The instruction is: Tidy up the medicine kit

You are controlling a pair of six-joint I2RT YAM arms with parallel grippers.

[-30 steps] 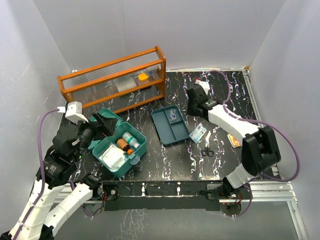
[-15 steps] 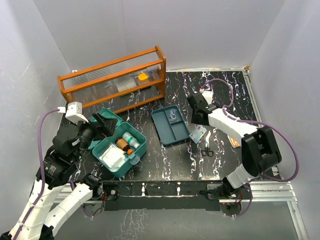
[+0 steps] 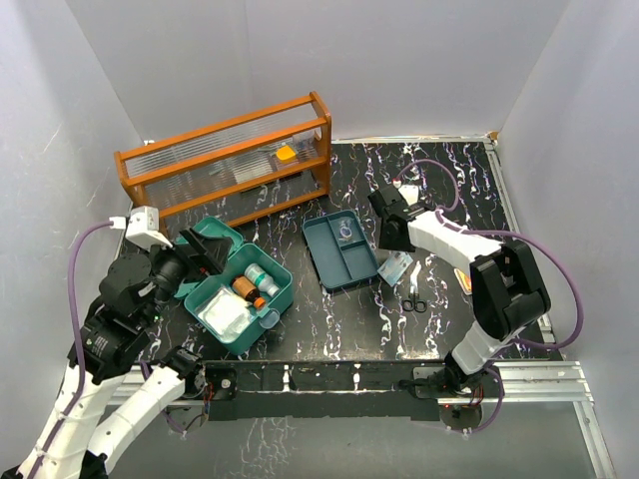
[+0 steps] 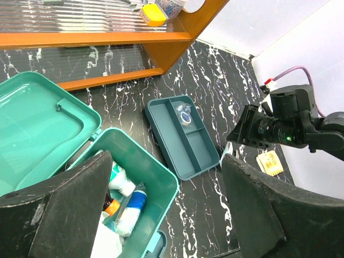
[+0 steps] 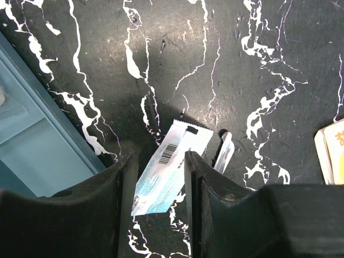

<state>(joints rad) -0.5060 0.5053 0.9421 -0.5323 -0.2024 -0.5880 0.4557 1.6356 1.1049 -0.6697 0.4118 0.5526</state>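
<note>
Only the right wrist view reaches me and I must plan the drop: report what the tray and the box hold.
Observer: The tray insert holds one small clear packet in a far compartment; otherwise bare.
Operator: Now the box.
Observer: The medicine kit stands open, with bottles and a white pack inside.
Operator: Report the left arm.
Observer: The left gripper is wide open and empty, over the kit.

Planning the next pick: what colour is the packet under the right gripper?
The packet is white and light blue, with a black barcode; clearest in the right wrist view.
</note>
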